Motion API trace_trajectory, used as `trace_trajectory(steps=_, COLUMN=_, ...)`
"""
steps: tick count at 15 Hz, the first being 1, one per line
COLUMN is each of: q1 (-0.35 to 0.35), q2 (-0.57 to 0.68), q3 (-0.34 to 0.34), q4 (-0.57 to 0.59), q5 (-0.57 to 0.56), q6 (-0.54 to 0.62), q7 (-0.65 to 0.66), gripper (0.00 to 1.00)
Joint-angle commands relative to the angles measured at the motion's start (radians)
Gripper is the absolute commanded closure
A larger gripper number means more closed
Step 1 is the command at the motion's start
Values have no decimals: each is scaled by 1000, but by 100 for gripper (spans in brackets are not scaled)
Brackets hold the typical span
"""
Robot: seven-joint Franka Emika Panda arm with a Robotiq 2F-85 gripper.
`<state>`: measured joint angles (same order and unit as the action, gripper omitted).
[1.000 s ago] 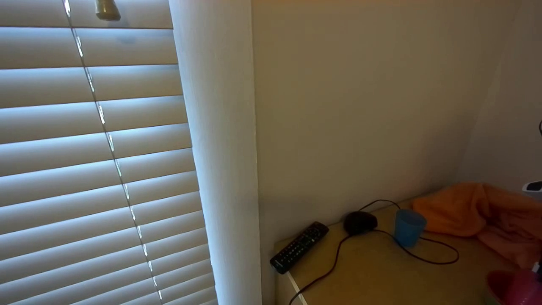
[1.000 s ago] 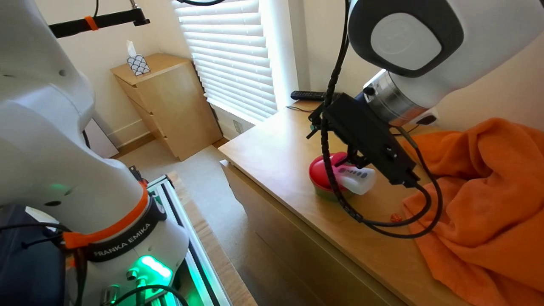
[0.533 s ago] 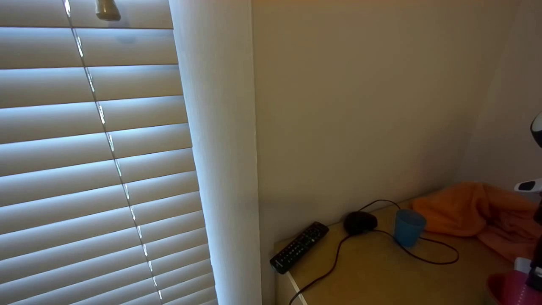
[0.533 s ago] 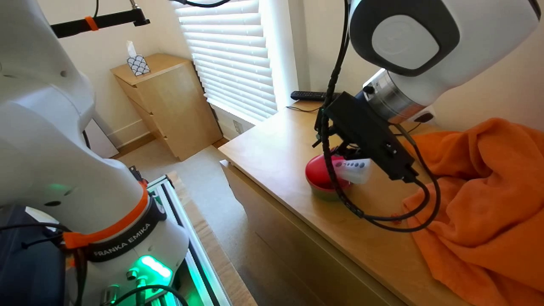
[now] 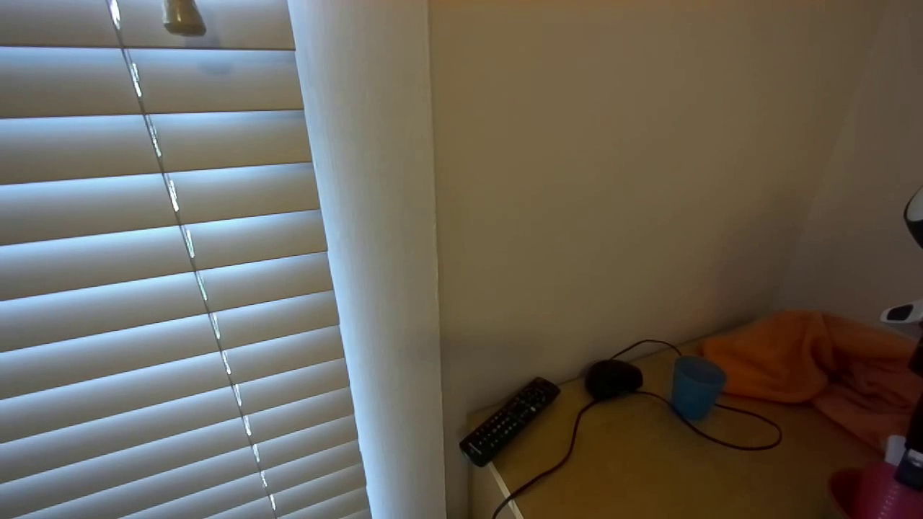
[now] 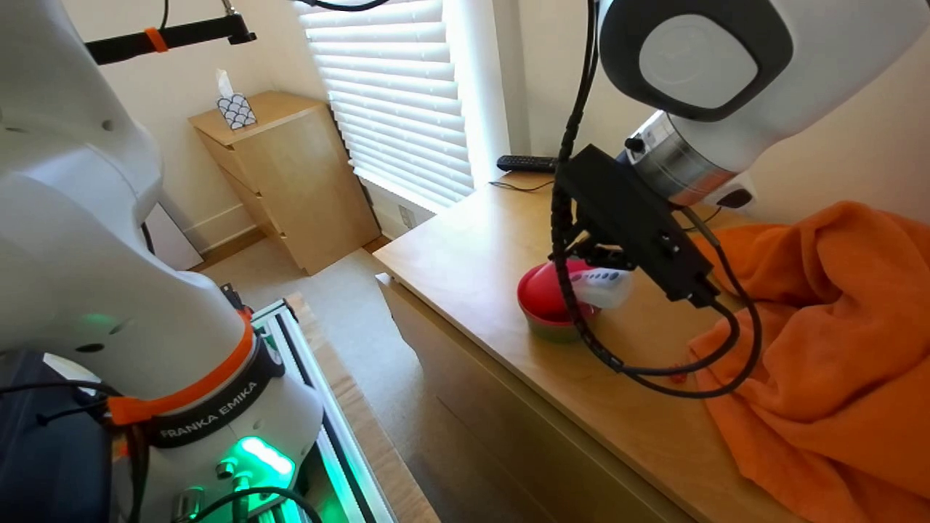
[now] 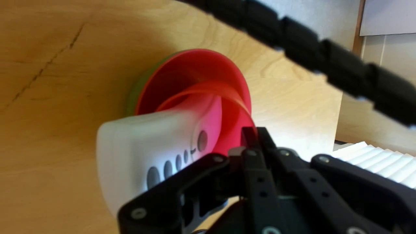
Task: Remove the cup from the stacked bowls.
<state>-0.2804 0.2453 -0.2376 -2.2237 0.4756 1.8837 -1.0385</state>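
Observation:
In the wrist view a red bowl [image 7: 182,70] is nested inside a green bowl [image 7: 131,102]. A translucent pink-red cup [image 7: 232,131] lies tilted in the red bowl, and a white bottle-like object [image 7: 136,152] with grey ovals leans with one end inside the cup. My gripper [image 7: 256,131] is shut on the cup's rim, one finger inside the wall and one outside. The pink cup [image 5: 880,494] also shows at the lower right of an exterior view. A hanging cable partly hides my gripper [image 6: 585,254] and the bowls in an exterior view.
An orange towel [image 6: 835,349] is heaped beside the bowls on the wooden dresser. Toward the wall are a blue cup [image 5: 698,389], a black corded device [image 5: 613,378] and a remote [image 5: 508,422]. My arm's black cable [image 7: 302,42] crosses the wrist view.
The gripper's fingers have come together on the cup's rim. The bowls and the white object have shifted slightly leftward in an exterior view, and the arm has moved a little.

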Motion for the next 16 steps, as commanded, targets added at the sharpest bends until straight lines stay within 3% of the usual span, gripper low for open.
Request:
trace_trajectory(steps=1, q1=3, q2=-122, q3=6, q4=-55, q5=-79, q6=18, q7=69, gripper=99)
trace_trajectory(steps=5, q1=54, q2=-335, q3=30, q4=-136, q5=-239, q6=55, q7=114, gripper=99)
trace_trajectory(steps=9, q1=118, q2=-431, q3=85, q4=-179, q5=-274, q6=232, q7=184, gripper=99)
trace_trajectory(steps=12, q1=129, q2=-398, q3=92, q4=-182, q5=-339, q6=419, q7=298, gripper=99)
trace_trajectory(steps=16, q1=108, q2=-313, q3=56, q4=-184, q5=-396, q6=533, q7=413, gripper=99)
